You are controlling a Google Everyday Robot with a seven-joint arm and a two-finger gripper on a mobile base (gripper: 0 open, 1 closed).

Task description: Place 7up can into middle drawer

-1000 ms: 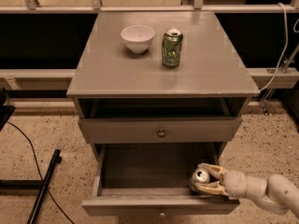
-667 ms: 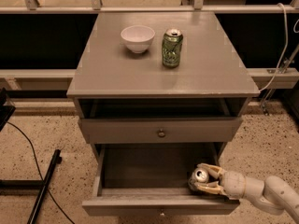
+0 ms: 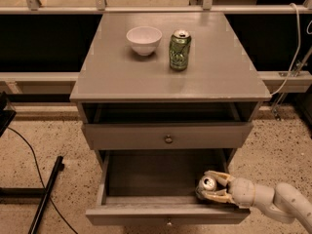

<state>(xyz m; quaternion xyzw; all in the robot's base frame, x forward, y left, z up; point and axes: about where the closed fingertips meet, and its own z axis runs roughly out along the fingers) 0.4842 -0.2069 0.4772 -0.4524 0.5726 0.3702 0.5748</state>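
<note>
The 7up can (image 3: pixel 206 184) lies on its side at the front right corner inside the open middle drawer (image 3: pixel 146 213), its silver top facing up toward me. My gripper (image 3: pixel 209 185) reaches in from the lower right. Its pale fingers (image 3: pixel 218 176) sit on either side of the can, low in the drawer. The drawer is pulled out wide, and its grey floor shows to the left of the can.
The upper drawer front (image 3: pixel 168 136) with its knob is shut. On the cabinet top (image 3: pixel 122 77) stand a white bowl (image 3: pixel 144 39) and a dark-green can (image 3: pixel 179 50). A black cable and bar (image 3: pixel 46 194) lie on the speckled floor at the left.
My gripper and the can have shifted very slightly to the left inside the drawer. Nothing else has moved.
</note>
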